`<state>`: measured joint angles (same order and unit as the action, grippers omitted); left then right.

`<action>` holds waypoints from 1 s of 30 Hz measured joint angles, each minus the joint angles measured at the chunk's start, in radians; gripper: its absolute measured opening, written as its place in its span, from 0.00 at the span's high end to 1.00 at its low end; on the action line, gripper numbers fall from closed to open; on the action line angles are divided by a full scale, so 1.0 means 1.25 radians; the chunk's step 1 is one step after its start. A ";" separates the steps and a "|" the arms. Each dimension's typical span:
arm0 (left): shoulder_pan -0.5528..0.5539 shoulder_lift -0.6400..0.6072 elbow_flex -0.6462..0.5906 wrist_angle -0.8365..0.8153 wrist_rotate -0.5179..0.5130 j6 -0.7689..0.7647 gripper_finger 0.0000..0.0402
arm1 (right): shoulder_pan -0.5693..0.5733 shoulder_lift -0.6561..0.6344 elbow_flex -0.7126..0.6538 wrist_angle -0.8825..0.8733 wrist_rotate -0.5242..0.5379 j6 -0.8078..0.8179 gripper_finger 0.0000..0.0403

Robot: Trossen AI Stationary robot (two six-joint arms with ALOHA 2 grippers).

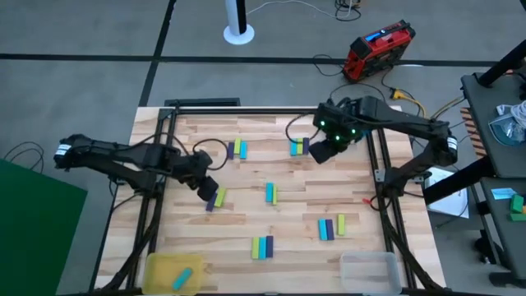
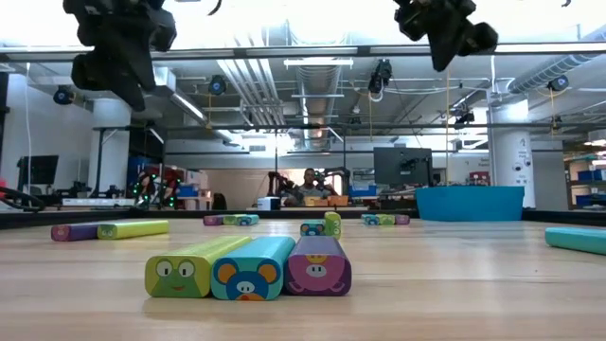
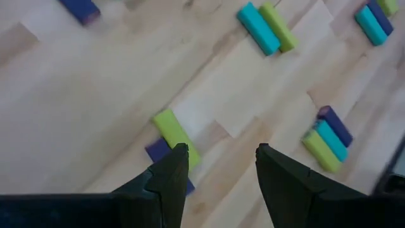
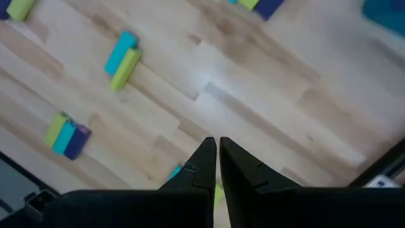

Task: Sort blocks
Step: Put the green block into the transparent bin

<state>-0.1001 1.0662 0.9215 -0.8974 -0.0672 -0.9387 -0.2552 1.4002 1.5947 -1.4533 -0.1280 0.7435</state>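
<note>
Many blocks (image 1: 269,193) look light, stiff, slick: pinch across the narrow sides. Left gripper (image 3: 218,166) hangs open, empty; right gripper (image 4: 218,158) closed, empty.

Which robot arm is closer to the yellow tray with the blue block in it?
Left. Its tool hangs over the table's left middle, up from the yellow tray at the near left corner. The right tool is far across, near the back right.
</note>
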 joint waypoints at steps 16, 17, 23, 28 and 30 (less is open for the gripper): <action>0.073 0.038 0.000 0.000 0.025 0.005 0.60 | 0.201 -0.047 -0.122 0.000 -0.008 0.232 0.97; 0.074 0.043 0.000 0.000 0.025 0.007 0.60 | 0.214 -0.051 -0.132 0.002 -0.008 0.248 0.97; 0.074 0.078 0.000 0.008 0.025 0.011 0.60 | 0.284 -0.083 -0.204 0.031 -0.018 0.356 0.97; 0.074 0.099 0.000 0.035 0.025 0.025 0.60 | 0.342 -0.112 -0.276 0.085 -0.030 0.447 0.97; 0.074 0.105 0.000 0.039 0.025 0.025 0.60 | 0.363 -0.126 -0.302 0.106 -0.032 0.484 0.97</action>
<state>-0.0082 1.1979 0.9211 -0.8481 -0.0361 -0.9081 0.1982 1.2428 1.2170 -1.3205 -0.1675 1.3479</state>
